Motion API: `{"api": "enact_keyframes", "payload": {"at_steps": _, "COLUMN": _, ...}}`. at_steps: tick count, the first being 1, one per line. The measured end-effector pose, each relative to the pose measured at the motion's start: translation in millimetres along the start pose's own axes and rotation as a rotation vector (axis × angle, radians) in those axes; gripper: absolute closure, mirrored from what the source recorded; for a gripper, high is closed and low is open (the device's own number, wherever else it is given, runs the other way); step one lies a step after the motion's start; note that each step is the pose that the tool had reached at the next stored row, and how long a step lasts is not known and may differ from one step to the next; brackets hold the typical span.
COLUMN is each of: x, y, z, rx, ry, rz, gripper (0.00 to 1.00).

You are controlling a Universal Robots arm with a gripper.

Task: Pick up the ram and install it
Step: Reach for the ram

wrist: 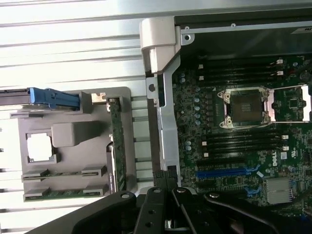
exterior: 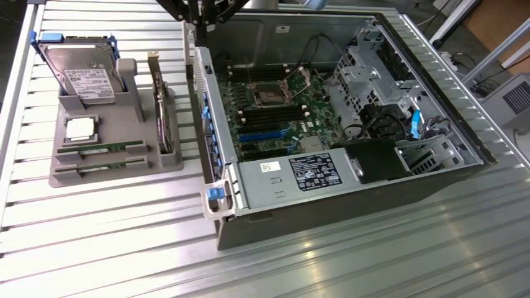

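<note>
Two ram sticks stand on edge in slots at the front of a grey holder [exterior: 170, 162]: one ram [exterior: 103, 149] [wrist: 63, 173] and a second ram [exterior: 103, 163] [wrist: 66, 192] beside it. They are slim green boards with dark chips. My gripper [exterior: 203, 15] [wrist: 165, 176] hangs high over the near wall of the open computer case [exterior: 217, 124], between the holder and the motherboard [exterior: 273, 118] [wrist: 234, 146]. It is shut, fingertips pressed together with nothing between them. Black memory slots [wrist: 243, 142] run along the board on both sides of the CPU socket [wrist: 243, 107].
The holder also carries a hard drive [exterior: 83, 74] standing at the back, a square silver CPU [exterior: 80, 127] and an upright expansion card [exterior: 161, 118] [wrist: 116, 141]. A power supply [exterior: 290, 177] and drive cage [exterior: 373, 68] fill the case's other parts. The slatted table [exterior: 108, 248] surrounds everything.
</note>
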State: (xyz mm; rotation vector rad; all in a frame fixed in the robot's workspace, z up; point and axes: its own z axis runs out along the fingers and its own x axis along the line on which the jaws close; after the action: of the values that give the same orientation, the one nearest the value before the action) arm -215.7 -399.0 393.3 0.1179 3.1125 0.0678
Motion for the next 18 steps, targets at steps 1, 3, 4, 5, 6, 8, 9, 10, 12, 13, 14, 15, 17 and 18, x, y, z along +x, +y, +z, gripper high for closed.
{"api": "enact_keyframes", "payload": {"at_steps": 1, "x": 0.8, "y": -0.1, "z": 0.0, "rx": 0.0, "ry": 0.0, "rz": 0.0, "gripper": 0.9}}
{"api": "enact_keyframes", "payload": {"at_steps": 3, "x": 2.5, "y": -0.2, "z": -0.1, "rx": 0.0, "ry": 0.0, "rz": 0.0, "gripper": 0.9}}
{"api": "enact_keyframes", "payload": {"at_steps": 4, "x": 3.2, "y": -0.2, "z": -0.1, "rx": 0.0, "ry": 0.0, "rz": 0.0, "gripper": 0.9}}
{"api": "enact_keyframes", "payload": {"at_steps": 5, "x": 4.4, "y": -0.3, "z": -0.1, "rx": 0.0, "ry": 0.0, "rz": 0.0, "gripper": 0.9}}
{"api": "enact_keyframes", "payload": {"at_steps": 6, "x": 5.1, "y": -0.4, "z": -0.1, "rx": 0.0, "ry": 0.0, "rz": 0.0, "gripper": 0.9}}
{"api": "enact_keyframes", "payload": {"at_steps": 8, "x": 6.7, "y": -0.5, "z": -0.2, "rx": 0.0, "ry": 0.0, "rz": 0.0, "gripper": 0.9}}
{"api": "enact_keyframes", "payload": {"at_steps": 9, "x": 7.1, "y": -0.5, "z": -0.2, "rx": 0.0, "ry": 0.0, "rz": 0.0, "gripper": 0.9}}
{"api": "enact_keyframes", "payload": {"at_steps": 10, "x": 7.7, "y": -0.6, "z": -0.2, "rx": 0.0, "ry": 0.0, "rz": 0.0, "gripper": 0.9}}
{"api": "enact_keyframes", "payload": {"at_steps": 12, "x": 9.6, "y": -0.7, "z": -0.3, "rx": 0.0, "ry": 0.0, "rz": 0.0, "gripper": 0.9}}
{"api": "enact_keyframes", "payload": {"at_steps": 13, "x": 10.5, "y": -0.8, "z": -0.3, "rx": 0.0, "ry": 0.0, "rz": 0.0, "gripper": 0.9}}
{"api": "enact_keyframes", "payload": {"at_steps": 14, "x": 11.2, "y": -0.8, "z": -0.3, "rx": -0.0001, "ry": -0.0001, "rz": 0.0, "gripper": 0.9}}
{"api": "enact_keyframes", "payload": {"at_steps": 15, "x": 11.7, "y": -0.9, "z": -0.3, "rx": 0.0, "ry": 0.0, "rz": 0.0, "gripper": 0.9}}
{"api": "enact_keyframes", "payload": {"at_steps": 17, "x": 12.9, "y": -1.0, "z": -0.4, "rx": 0.0001, "ry": 0.0001, "rz": 0.0, "gripper": 0.9}}
{"api": "enact_keyframes", "payload": {"at_steps": 18, "x": 13.4, "y": -1.0, "z": -0.4, "rx": 0.0, "ry": 0.0, "rz": 0.0, "gripper": 0.9}}
